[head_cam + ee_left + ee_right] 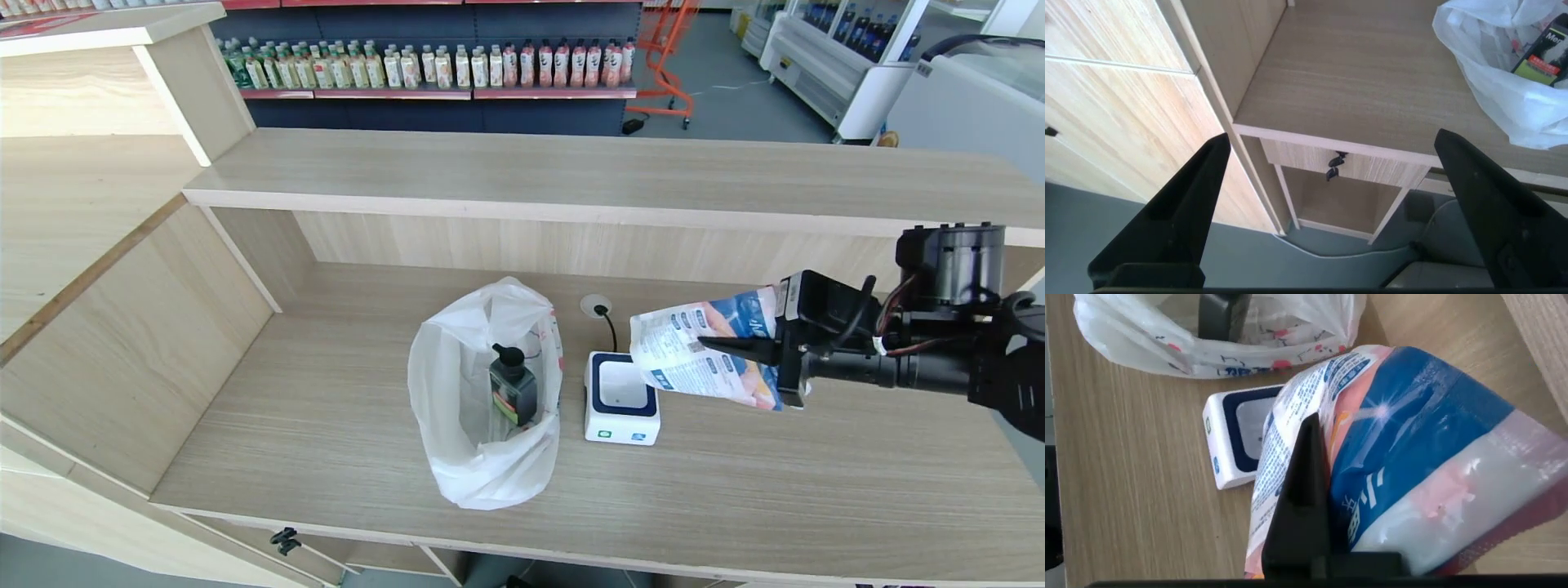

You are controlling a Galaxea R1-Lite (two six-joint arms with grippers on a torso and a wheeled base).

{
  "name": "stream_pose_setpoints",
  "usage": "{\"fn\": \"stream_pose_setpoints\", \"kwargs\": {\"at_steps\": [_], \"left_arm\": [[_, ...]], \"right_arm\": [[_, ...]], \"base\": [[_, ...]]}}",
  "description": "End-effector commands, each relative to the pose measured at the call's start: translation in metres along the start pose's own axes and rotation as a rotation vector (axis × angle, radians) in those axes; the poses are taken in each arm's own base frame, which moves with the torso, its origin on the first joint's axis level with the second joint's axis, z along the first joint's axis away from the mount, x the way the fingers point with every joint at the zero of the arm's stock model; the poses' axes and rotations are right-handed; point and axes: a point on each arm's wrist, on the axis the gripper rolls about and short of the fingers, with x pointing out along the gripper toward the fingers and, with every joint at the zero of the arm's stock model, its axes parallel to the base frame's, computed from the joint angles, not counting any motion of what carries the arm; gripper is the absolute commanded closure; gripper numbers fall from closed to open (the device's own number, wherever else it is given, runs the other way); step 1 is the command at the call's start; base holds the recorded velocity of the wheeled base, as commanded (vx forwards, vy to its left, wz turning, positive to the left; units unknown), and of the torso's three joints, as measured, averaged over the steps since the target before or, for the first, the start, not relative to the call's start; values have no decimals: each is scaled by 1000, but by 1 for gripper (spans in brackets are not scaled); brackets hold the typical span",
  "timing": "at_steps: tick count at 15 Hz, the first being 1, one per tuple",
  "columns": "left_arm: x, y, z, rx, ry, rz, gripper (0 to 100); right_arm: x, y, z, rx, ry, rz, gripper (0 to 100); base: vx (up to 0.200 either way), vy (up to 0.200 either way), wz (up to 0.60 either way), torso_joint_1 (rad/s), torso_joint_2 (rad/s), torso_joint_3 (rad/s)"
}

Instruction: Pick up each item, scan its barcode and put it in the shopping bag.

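Wood-grain table: glossy blue, white and pink packet above the scanner. Right jaws pinch it, arm level; left jaws spread off the table's front.

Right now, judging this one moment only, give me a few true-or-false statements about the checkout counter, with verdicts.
1. The right gripper holds a packet in the air by the scanner. True.
2. The bag is empty. False: a dark pump bottle stands inside it.
3. The left gripper is open and holds nothing. True.
4. The scanner sits on the robot's left of the bag. False: it sits on the counter just to the bag's right.
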Motion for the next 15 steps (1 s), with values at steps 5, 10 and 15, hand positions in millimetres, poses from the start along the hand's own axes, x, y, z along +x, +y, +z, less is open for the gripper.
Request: {"fn": "stream_pose_setpoints", "kwargs": {"at_steps": [5, 10, 15], "left_arm": [[0, 0, 0, 1, 2, 1, 0], [0, 0, 0, 1, 2, 1, 0], [0, 0, 0, 1, 2, 1, 0]], "right_arm": [[42, 1, -32, -27, -61, 116, 100], [67, 3, -41, -85, -121, 166, 100], [74, 3, -39, -93, -132, 172, 100]], "base": [[0, 0, 0, 0, 0, 0], [0, 0, 0, 0, 0, 0], [0, 0, 0, 0, 0, 0]]}}
